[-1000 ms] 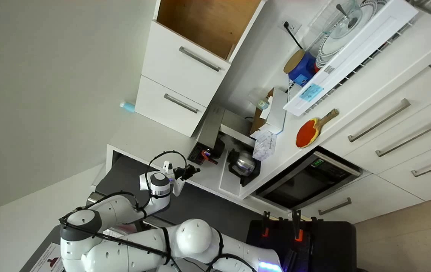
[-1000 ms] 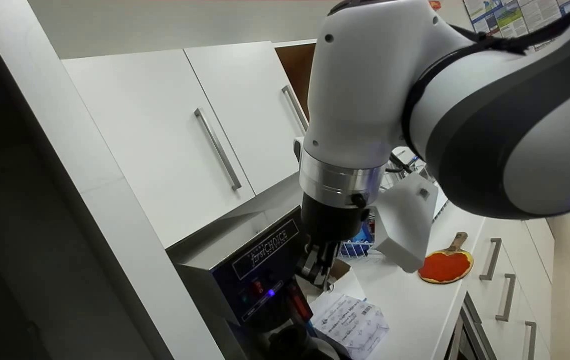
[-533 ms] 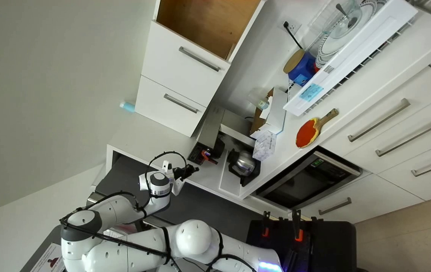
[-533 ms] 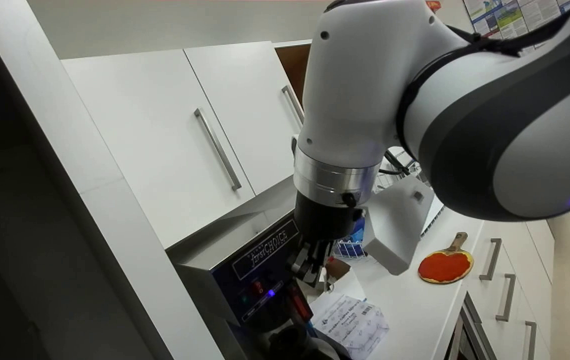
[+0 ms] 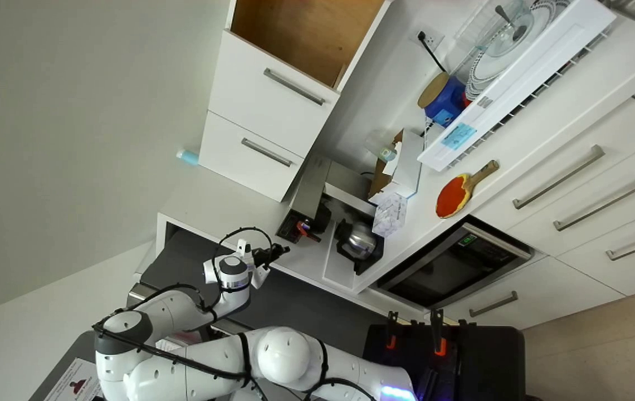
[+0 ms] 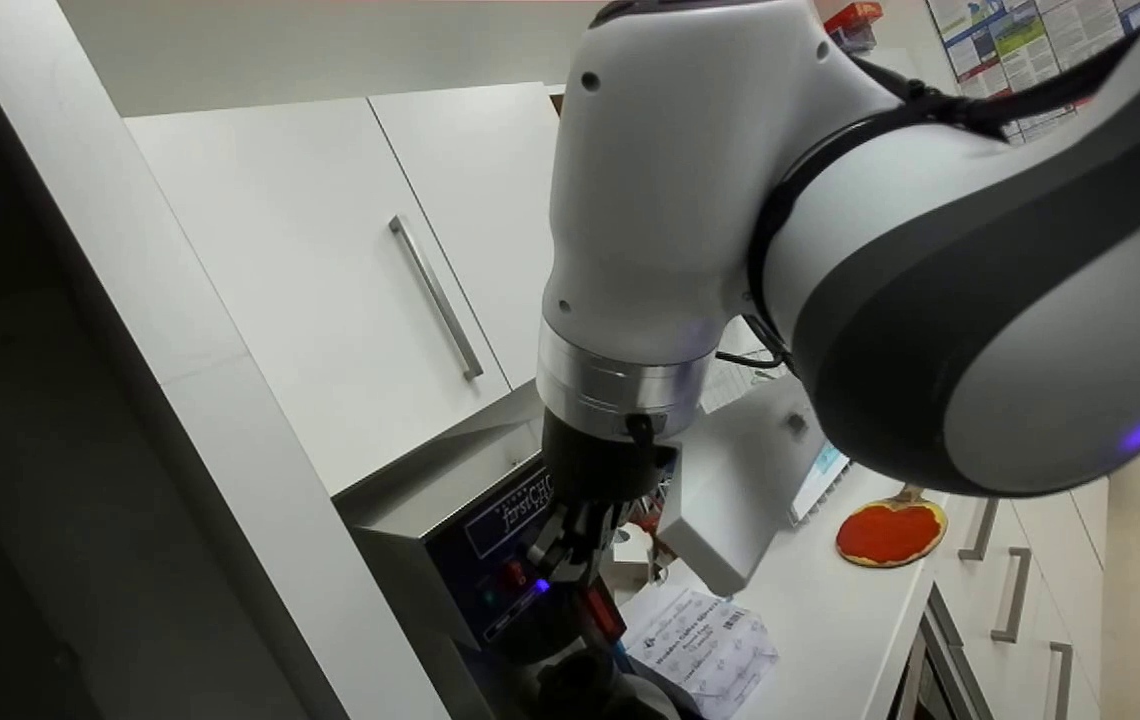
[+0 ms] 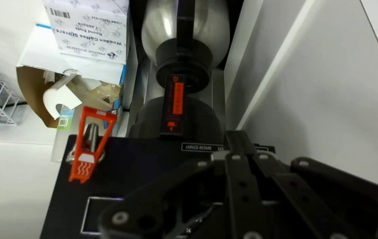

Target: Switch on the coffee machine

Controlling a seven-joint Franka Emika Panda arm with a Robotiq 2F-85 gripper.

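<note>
White counter point(image 6: 820, 620): by it the boxy black-and-silver coffee machine point(image 6: 470, 580) is borne. Gripper point(image 5: 286, 250): jaws together, nothing held, poised near the machine's front; contact cannot be confirmed; approach judged nearly done. Red switch point(image 6: 513, 573): seen beside the gripper in an exterior view; press judged outstanding. Blue light point(image 6: 542, 586): whether lit by the machine or merely reflected cannot be told.

The coffee machine point(image 7: 119, 166) is black in front and silver-grey on its side. On its front are a red switch point(image 6: 512, 573), a blue light point(image 6: 542, 586) and an orange-red tap handle point(image 7: 83, 167) with white wavy lines. Beside it, the box point(image 7: 89, 33) is white with little purple-grey marks. Well away from it, the paddle point(image 6: 890, 535) is red with a yellow edge
</note>
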